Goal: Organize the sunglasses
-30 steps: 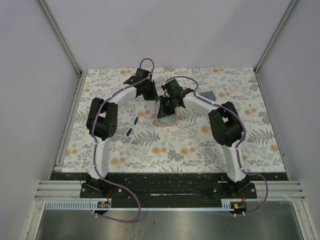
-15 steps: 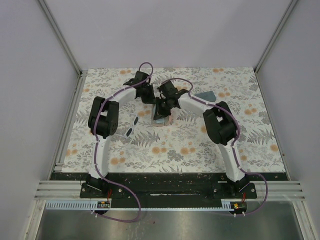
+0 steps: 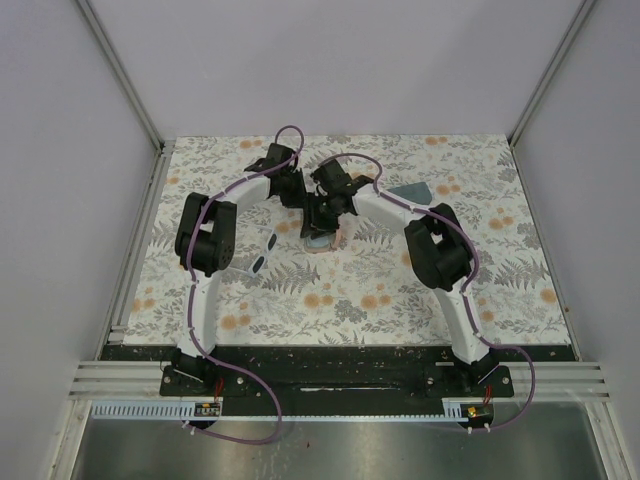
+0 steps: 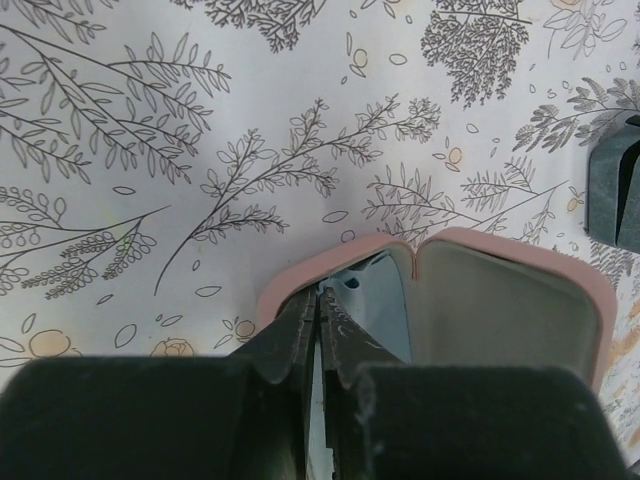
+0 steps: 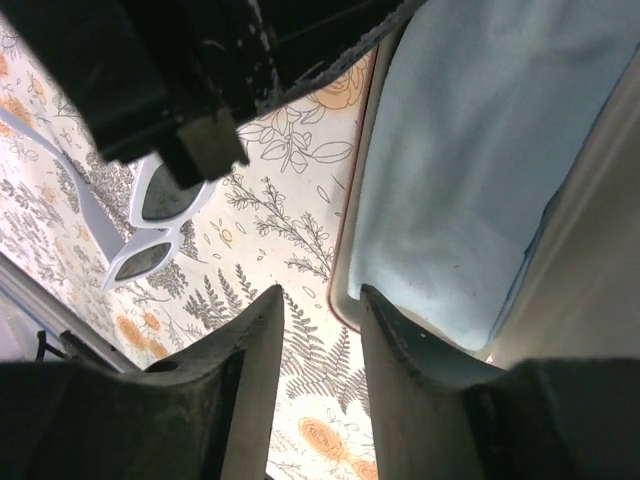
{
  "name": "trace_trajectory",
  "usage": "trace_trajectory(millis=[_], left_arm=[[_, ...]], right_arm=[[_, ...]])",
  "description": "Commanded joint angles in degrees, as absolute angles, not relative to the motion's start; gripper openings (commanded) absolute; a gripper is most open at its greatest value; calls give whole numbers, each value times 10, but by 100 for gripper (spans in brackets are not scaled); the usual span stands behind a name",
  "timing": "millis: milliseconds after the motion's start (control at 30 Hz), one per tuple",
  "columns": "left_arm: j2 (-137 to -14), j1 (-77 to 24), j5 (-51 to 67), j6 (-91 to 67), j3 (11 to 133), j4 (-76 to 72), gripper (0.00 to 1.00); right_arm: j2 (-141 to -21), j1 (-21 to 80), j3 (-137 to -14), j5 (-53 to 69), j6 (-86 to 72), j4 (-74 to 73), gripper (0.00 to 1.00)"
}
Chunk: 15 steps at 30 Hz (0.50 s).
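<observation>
The whitish-framed sunglasses [image 3: 264, 251] with dark lenses lie unfolded on the floral mat, left of the open pink case [image 3: 321, 244]; they also show in the right wrist view [image 5: 150, 225]. The thin black pair is not in view. My left gripper [image 3: 304, 205] is over the case [image 4: 500, 300], shut [image 4: 320, 296] on a light blue cloth [image 4: 385, 300] that lies inside it. My right gripper [image 3: 326, 222] is open [image 5: 322, 295] at the case's rim [image 5: 347, 270], one finger outside and one over the cloth [image 5: 470, 150].
A grey-blue object [image 3: 412, 190] lies on the mat right of the arms. A dark grey object [image 4: 612, 185] shows at the right edge of the left wrist view. The two wrists are crowded close together above the case. Walls enclose the mat.
My right gripper has moved left and closer over the pink case. My left gripper has shifted slightly toward the case. The white sunglasses have not moved.
</observation>
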<state>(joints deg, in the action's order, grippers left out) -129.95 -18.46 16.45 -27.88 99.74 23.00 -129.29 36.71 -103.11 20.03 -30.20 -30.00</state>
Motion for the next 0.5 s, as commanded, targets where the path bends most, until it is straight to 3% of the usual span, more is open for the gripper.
trace_trajectory(millis=[0, 200, 333, 467], left_arm=[[-1288, -172, 155, -266, 994, 205, 8], [-1287, -171, 152, -260, 989, 202, 7], [-1287, -170, 153, -258, 986, 200, 7], [-1287, -169, 156, -258, 985, 195, 7]], right_arm=[[-1231, 374, -1081, 143, -276, -365, 49], [-1156, 307, -1040, 209, -269, -346, 63], [-1109, 258, -972, 242, -265, -303, 84], [-1112, 209, -905, 311, -279, -244, 92]])
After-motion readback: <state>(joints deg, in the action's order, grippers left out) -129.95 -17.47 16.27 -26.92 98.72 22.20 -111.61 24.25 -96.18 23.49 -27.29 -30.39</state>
